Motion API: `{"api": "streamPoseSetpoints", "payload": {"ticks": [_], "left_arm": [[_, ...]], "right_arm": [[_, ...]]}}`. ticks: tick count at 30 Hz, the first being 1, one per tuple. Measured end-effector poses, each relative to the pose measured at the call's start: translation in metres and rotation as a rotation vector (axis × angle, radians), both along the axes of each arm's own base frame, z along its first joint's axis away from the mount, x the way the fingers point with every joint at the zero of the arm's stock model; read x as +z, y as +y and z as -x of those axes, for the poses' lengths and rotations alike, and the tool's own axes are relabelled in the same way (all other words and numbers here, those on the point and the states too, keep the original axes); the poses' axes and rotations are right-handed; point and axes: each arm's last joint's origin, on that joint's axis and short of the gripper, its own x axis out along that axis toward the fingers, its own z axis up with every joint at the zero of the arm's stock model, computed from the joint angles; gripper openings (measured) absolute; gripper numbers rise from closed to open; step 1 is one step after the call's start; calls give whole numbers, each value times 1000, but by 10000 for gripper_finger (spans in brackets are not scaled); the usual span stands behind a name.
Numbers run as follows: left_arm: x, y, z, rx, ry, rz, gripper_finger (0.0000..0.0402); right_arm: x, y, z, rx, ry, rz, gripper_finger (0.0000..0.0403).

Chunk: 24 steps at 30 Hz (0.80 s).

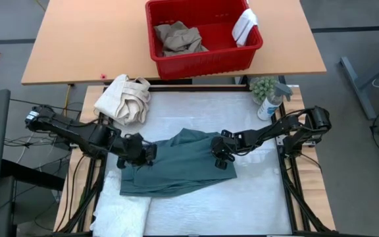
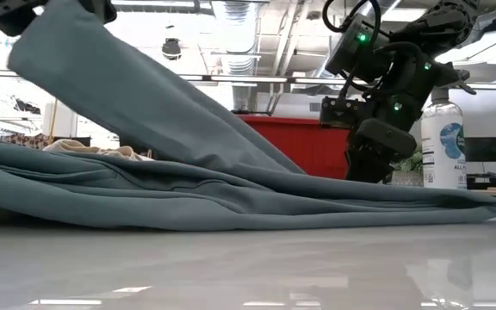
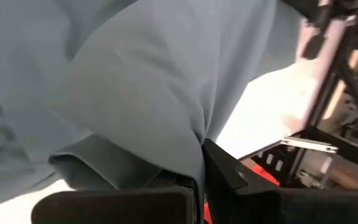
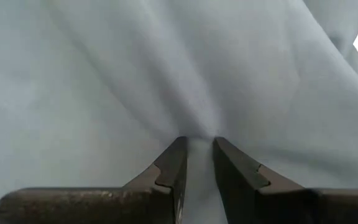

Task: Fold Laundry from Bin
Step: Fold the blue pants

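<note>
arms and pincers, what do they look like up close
Both arms are dark, jointed, with black cables looping along them. The right arm shows small green lights and a black cable loop on top. Left pincer and right pincer have dark, matte, wedge-shaped fingers with stepped notches.

Even, bright overhead light; ceiling lamps glare in the low view and reflect off the glossy desk. Both wrist views are soft and blurred close up.

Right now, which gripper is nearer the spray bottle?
Right. The right gripper rests on the teal garment near its edge on the spray bottle's side of the table; the left gripper grips the garment's opposite edge, well across the table.
</note>
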Motion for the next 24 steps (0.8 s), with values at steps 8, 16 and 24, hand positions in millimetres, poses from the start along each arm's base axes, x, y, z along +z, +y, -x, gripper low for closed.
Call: {"api": "streamPoseSetpoints", "payload": {"ticks": [8,16,24], "left_arm": [[-12,-10,18,34,191,-47,0],[-14,-18,23,-5,233,-35,3],[-13,-19,22,-84,195,-88,66]], "right_arm": [[0,0,0,35,4,19,107],[0,0,0,62,6,29,107],[-1,0,0,61,7,28,107]]}}
